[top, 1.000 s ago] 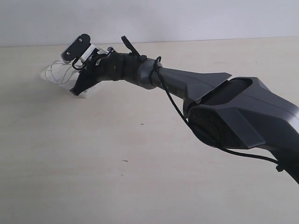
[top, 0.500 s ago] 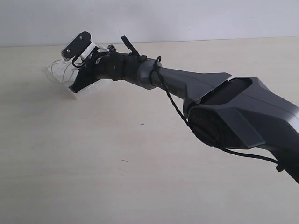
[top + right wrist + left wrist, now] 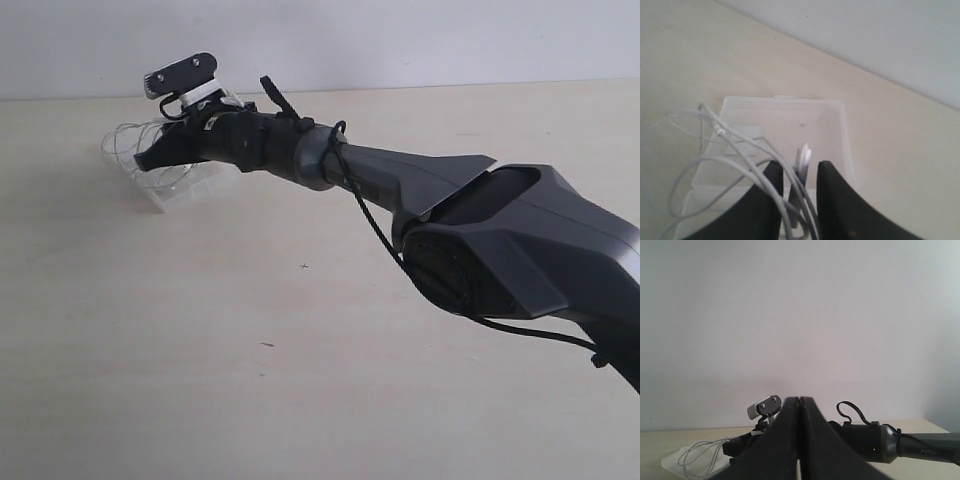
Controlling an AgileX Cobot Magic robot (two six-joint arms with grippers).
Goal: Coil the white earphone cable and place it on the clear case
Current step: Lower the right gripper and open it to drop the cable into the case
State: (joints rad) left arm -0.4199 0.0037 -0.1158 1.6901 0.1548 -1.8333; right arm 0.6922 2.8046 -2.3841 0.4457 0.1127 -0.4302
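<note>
The white earphone cable (image 3: 715,162) loops out in several strands from between the fingers of my right gripper (image 3: 799,167), which is part open around the bundle. A small white inline piece (image 3: 803,156) stands upright in the gap. The clear case (image 3: 825,125) lies open just beneath, with its white label patch (image 3: 742,140) under the loops. In the exterior view the right gripper (image 3: 152,160) reaches to the far left, tilted down over the case (image 3: 190,188), and the cable loops (image 3: 125,140) hang beyond its tip. My left gripper (image 3: 799,400) is shut and empty, and out of the exterior view.
The long dark right arm (image 3: 420,190) crosses the pale table (image 3: 250,350) diagonally, with a black robot cable (image 3: 375,225) running along it. A light wall (image 3: 400,40) stands behind the table's far edge. From the left wrist view the right arm (image 3: 875,442) lies ahead.
The right gripper has tilted up to a shallower downward pitch above the case, and the cable loops have risen slightly with it.
</note>
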